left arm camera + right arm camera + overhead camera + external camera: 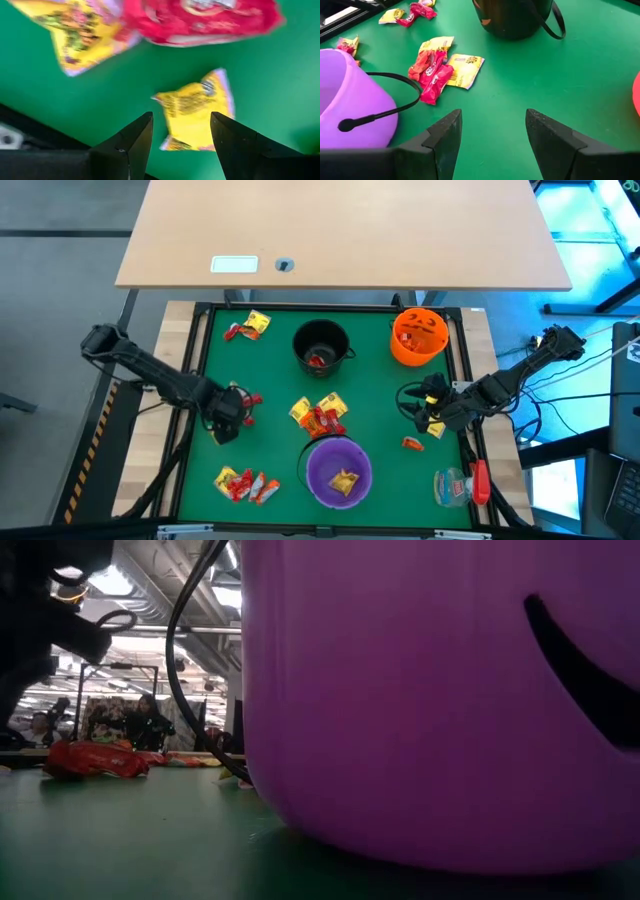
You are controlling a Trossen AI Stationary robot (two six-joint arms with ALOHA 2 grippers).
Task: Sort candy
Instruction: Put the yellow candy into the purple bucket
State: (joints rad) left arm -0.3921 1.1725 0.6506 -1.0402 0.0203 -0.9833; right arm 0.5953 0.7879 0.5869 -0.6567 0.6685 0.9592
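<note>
The left gripper (181, 131), fingers spread, hangs over a yellow-wrapped candy (194, 107) left of the round purple plastic bucket (338, 470); a red wrapper (202, 20) lies beyond. The right gripper (493, 131), also spread and empty, sits right of that bucket, near the black bucket (321, 345) and orange bucket (419, 337).

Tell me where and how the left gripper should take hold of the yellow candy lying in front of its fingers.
Probably straight down from above, pinching across the wrapper's narrow middle. The yellow candy lies flat on the green mat, clear of the red candy beyond it, with no raised edge to catch from the side. The left gripper is open, its fingers still above the wrapper.
</note>
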